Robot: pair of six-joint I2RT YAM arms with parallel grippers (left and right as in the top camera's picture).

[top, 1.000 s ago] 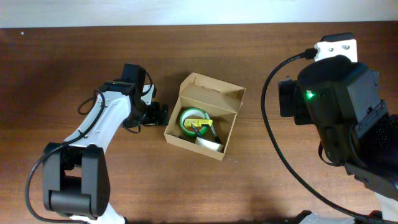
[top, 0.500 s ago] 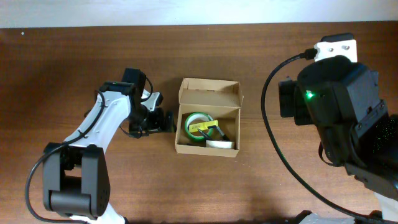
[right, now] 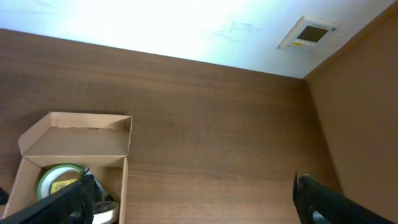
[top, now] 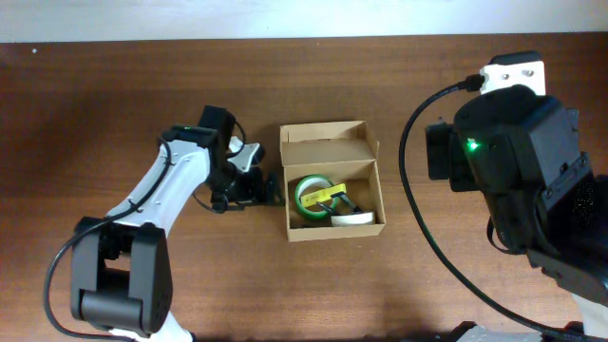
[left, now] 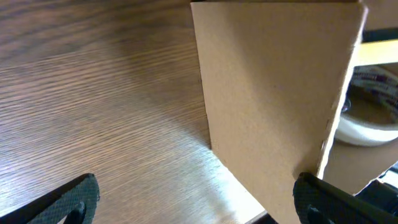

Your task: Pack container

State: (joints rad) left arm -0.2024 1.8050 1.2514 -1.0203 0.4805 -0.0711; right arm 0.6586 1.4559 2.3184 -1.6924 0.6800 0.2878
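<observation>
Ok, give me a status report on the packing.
Left pincer open beside container. Right pincer open, well clear. Container open, tape rolls inside. Nothing blocking it.

At nine o'clock in the overhead view we saw the left arm [top: 160, 185]. It had a rounded white shell over black joints, a thin black cable [top: 47, 275] looping by its base, and a black left gripper [top: 269, 188]. At three o'clock the right arm [top: 532, 180] was a bulky matte-black housing. It had a small green light [top: 470, 145], a white block [top: 513, 74] at its twelve o'clock, and a thick black lead [top: 402, 157] curving round its nine o'clock side.
</observation>
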